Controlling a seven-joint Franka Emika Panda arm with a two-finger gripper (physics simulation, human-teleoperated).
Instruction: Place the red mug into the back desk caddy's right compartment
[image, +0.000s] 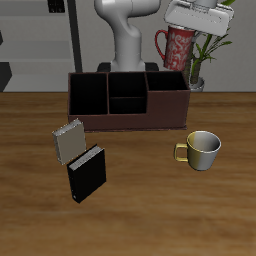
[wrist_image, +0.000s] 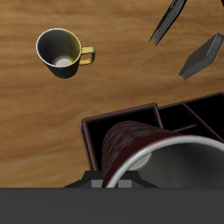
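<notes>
Wooden table (image: 30, 215) – warm brown grain, fills the scene to the front edge. Behind its back edge, grey wall (image: 40, 40) with dark vertical shelf posts (image: 75, 35). Green potted plant (image: 205, 55) near the back corner – leaves blurred. Even, soft light, faint shadows.

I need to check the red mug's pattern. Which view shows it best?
The exterior view: the red mug shows its patterned side and handle, held by the gripper above the caddy. The wrist view shows only its rim and inside.
</notes>
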